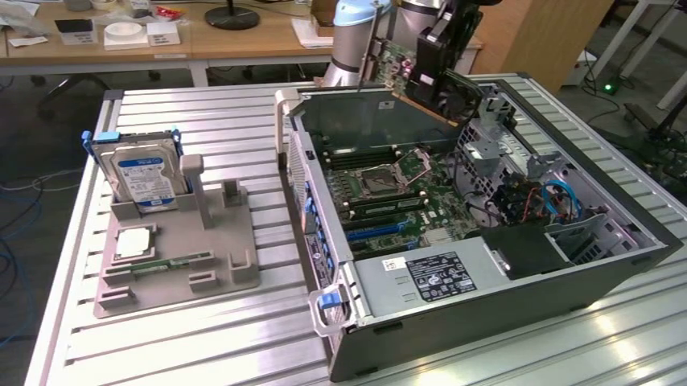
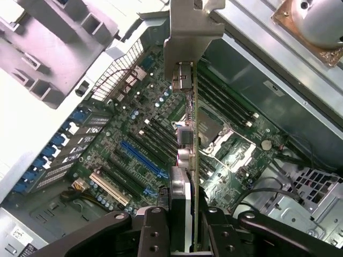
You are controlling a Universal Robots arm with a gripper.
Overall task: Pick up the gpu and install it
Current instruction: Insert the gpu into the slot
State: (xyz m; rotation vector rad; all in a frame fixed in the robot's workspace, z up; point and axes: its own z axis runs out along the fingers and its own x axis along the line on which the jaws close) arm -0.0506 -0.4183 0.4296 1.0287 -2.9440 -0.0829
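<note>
The gpu [image 1: 429,80] hangs tilted in the air above the back corner of the open computer case [image 1: 483,310], with green board and dark fan face showing. My gripper [image 1: 435,60] is shut on it from above. In the wrist view the gpu [image 2: 188,107] appears edge-on, its metal end bracket [image 2: 187,32] at the far end, clamped between my fingers [image 2: 153,233]. Below it lies the motherboard [image 2: 128,128] with a long blue slot [image 2: 142,158] and a tan slot [image 2: 110,188]. The card is well clear of the board.
A grey holder tray [image 1: 204,269] on the slatted metal table [image 1: 183,346] carries an upright blue-labelled hard drive [image 1: 145,173], a processor chip [image 1: 134,241] and a memory stick [image 1: 172,261]. Inside the case are a power supply [image 1: 429,277], drive cage [image 1: 585,237] and cables [image 1: 542,201].
</note>
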